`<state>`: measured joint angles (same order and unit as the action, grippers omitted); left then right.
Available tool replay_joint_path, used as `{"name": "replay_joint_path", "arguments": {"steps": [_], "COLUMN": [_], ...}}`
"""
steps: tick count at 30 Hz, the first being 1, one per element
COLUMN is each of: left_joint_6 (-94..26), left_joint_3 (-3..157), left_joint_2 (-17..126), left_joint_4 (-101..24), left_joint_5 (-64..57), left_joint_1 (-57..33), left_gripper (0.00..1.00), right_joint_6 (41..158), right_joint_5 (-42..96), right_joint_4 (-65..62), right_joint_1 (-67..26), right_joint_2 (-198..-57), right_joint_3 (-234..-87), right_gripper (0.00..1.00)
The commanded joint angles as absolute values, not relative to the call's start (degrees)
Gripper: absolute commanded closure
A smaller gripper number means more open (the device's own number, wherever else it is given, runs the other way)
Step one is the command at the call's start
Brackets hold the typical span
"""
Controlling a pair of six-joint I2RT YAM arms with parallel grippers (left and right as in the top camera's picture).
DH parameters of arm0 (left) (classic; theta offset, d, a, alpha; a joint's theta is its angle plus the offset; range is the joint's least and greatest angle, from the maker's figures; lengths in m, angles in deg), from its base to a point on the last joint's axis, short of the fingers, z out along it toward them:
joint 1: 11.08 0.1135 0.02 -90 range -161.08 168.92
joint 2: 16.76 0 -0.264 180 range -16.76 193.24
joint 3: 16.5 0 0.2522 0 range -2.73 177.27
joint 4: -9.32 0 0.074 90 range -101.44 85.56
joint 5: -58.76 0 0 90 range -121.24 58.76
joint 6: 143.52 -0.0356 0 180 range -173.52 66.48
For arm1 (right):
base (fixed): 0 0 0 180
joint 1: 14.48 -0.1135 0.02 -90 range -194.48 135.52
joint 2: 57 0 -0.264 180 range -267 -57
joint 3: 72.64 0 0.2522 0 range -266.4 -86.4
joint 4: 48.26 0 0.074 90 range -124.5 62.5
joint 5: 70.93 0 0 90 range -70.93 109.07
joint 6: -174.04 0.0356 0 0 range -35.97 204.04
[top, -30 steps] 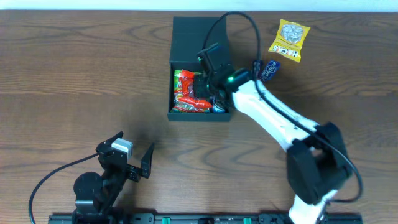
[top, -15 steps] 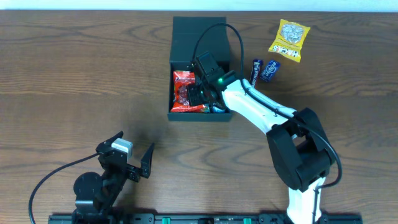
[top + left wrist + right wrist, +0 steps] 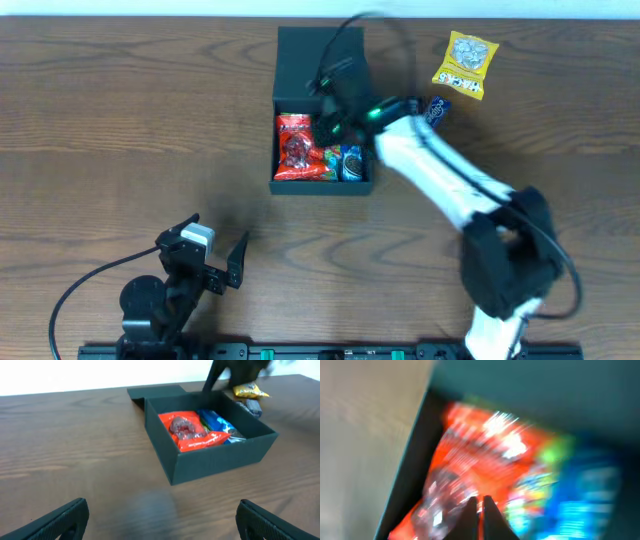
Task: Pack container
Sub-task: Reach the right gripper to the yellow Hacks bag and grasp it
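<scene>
Wood-grain tabletop (image 3: 120, 120), seen from overhead and from both wrists. The container (image 3: 320, 187), a dark square box, stands at the far centre of the table with its flap lid (image 3: 310, 55) laid open behind it. Inside lie a red packet (image 3: 295, 145) on the left and a blue packet (image 3: 352, 162) on the right, with a many-coloured packet between them. The right gripper (image 3: 481, 505) hangs over the box interior (this view is blurred), its two fingertips drawn together with nothing between them. The left gripper (image 3: 215, 240) sits near the front edge, well apart from the box, fingers spread wide and empty. A yellow packet (image 3: 465, 63) and a small dark packet (image 3: 435, 110) lie on the table to the right of the box.
</scene>
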<state>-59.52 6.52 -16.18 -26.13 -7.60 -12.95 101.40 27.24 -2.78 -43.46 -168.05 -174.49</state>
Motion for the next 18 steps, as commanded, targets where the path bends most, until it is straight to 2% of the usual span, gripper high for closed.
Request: {"name": "replay_joint_path", "arguments": {"steps": [1,3,6,9,18], "left_joint_6": [-59.1,-59.1,-59.1,-59.7,-64.8], "left_joint_3": [6.2,6.2,6.2,6.2,6.2], "left_joint_2": [-16.5,-16.5,-16.5,-16.5,-13.6], "left_joint_4": [-26.4,-26.3,-25.1,-21.5,-12.8], "left_joint_5": [-7.2,-7.2,-7.2,-7.2,-4.2], "left_joint_1": [-12.6,-12.6,-12.6,-12.6,-12.6], "left_gripper": [0.05,0.05,0.05,0.05,0.05], "right_joint_6": [101.3,101.1,101.1,101.0,98.8], "right_joint_5": [14.3,12.0,12.0,14.0,16.1], "right_joint_4": [-4.4,-5.7,-8.3,-10.5,-16.2], "right_joint_1": [-36.1,-30.3,-21.3,-16.1,-11.2], "right_joint_2": [-162.2,-162.1,-165.2,-168.2,-178.3], "right_joint_3": [-177.2,-177.1,-177.1,-177.1,-178.6], "right_gripper": [0.85,0.77,0.5,0.38,0.34]}}
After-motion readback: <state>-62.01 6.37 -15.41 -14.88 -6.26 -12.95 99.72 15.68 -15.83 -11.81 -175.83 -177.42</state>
